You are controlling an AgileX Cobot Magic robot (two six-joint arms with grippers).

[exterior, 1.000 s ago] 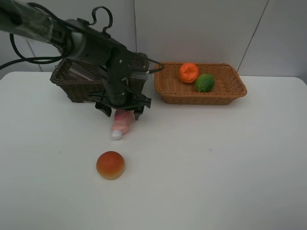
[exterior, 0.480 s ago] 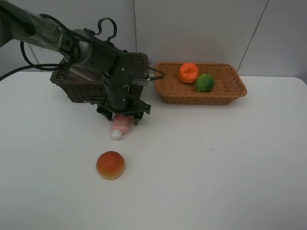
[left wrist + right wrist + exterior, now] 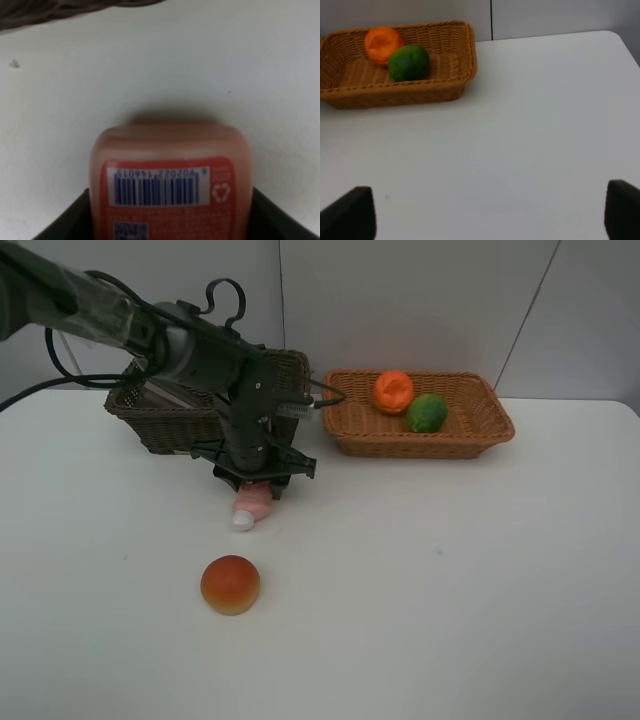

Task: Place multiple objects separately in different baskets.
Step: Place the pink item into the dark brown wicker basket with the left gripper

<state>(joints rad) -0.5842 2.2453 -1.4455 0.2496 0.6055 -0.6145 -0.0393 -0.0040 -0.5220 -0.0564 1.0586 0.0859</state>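
The pink tube (image 3: 248,510) with its white cap lies on the table in front of the dark brown basket (image 3: 160,428). My left gripper (image 3: 258,483) is down over the tube's flat end. In the left wrist view its fingers (image 3: 75,220) press both sides of the tube (image 3: 170,190). The red-orange peach (image 3: 230,584) sits on the table nearer the front. The orange (image 3: 393,390) and the green lime (image 3: 427,412) lie in the light tan basket (image 3: 470,445). My right gripper (image 3: 490,215) is open and empty. The cup and dark bottle are not clearly visible.
The tan basket (image 3: 465,60) with the orange (image 3: 383,44) and lime (image 3: 408,62) also shows in the right wrist view. The dark basket's edge (image 3: 50,7) lies just beyond the tube. A grey wall stands behind both baskets.
My left gripper has come down onto the pink tube and its fingers have closed in around the tube's end. Nothing else has moved.
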